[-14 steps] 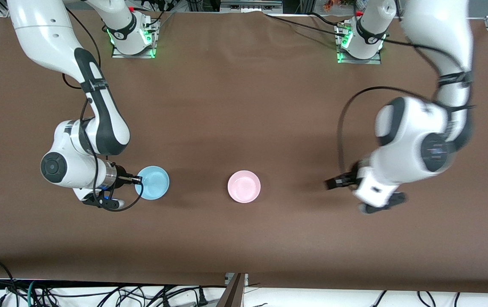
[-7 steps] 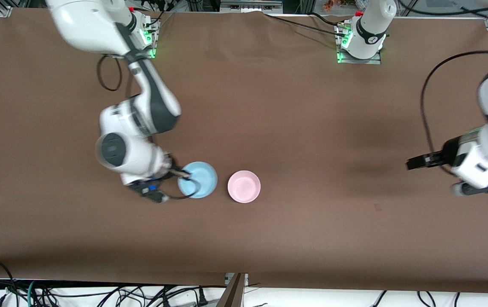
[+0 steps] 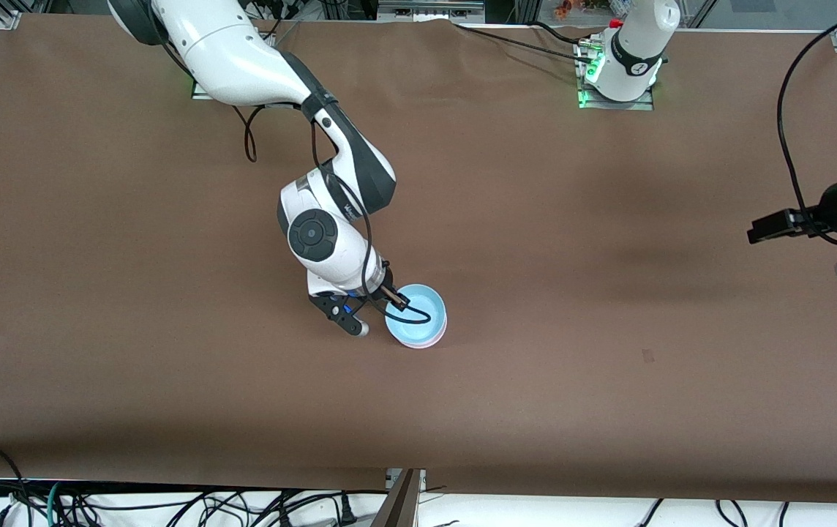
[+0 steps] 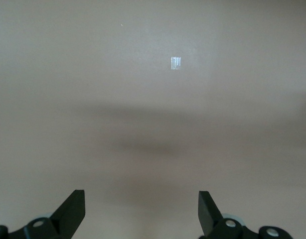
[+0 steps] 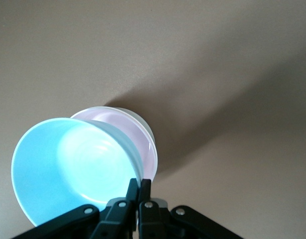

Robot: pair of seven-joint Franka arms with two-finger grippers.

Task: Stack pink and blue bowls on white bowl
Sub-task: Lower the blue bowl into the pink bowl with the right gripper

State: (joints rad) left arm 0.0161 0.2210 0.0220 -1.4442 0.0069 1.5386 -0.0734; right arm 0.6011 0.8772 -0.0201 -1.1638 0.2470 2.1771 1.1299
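Observation:
My right gripper is shut on the rim of the light blue bowl and holds it over the pale pink bowl, of which only a rim sliver shows. In the right wrist view the fingers pinch the blue bowl's wall, and it sits tilted over the pink bowl. A whitish edge under the pink bowl may be the white bowl; it is hidden in the front view. My left gripper is open and empty over bare table at the left arm's end, also in the left wrist view.
A small tape mark lies on the brown tablecloth between the bowls and the left gripper, nearer the front camera; it also shows in the left wrist view. Cables hang along the table's front edge.
My right arm has carried the blue bowl from the right arm's end of the table to over the pink bowl. My left arm has drawn away toward its end of the table.

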